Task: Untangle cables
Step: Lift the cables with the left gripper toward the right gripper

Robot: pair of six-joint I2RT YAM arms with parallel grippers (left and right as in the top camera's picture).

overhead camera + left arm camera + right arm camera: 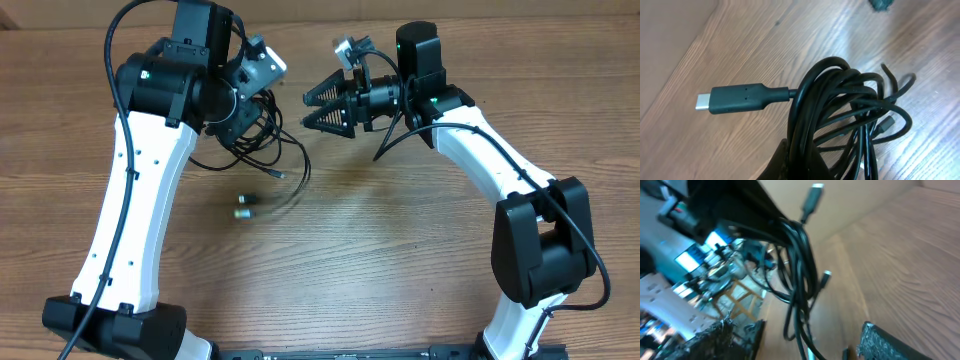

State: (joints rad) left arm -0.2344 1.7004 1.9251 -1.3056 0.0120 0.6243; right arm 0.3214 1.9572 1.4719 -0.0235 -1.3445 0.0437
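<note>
Left end effector [243,108] grips cables [262,142] above wood-grain table [400,240] (room [705,280] blurred).

The cables [801,115] are all plain black, one plug [735,99] has a silver tip. Table [400,260] is brown wood grain. Arms [130,220] are white with black joints, tiny green lights [403,44] on them.

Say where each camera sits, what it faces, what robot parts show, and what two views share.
Overhead: above the table, looking down; both arms, left tool gripping the cables, right tool open.
Left wrist: on the left arm, facing the cables and a plug; own finger at bottom.
Right wrist: facing sideways at the cables; own fingers below.
Shared: both wrist views show the cables.
</note>
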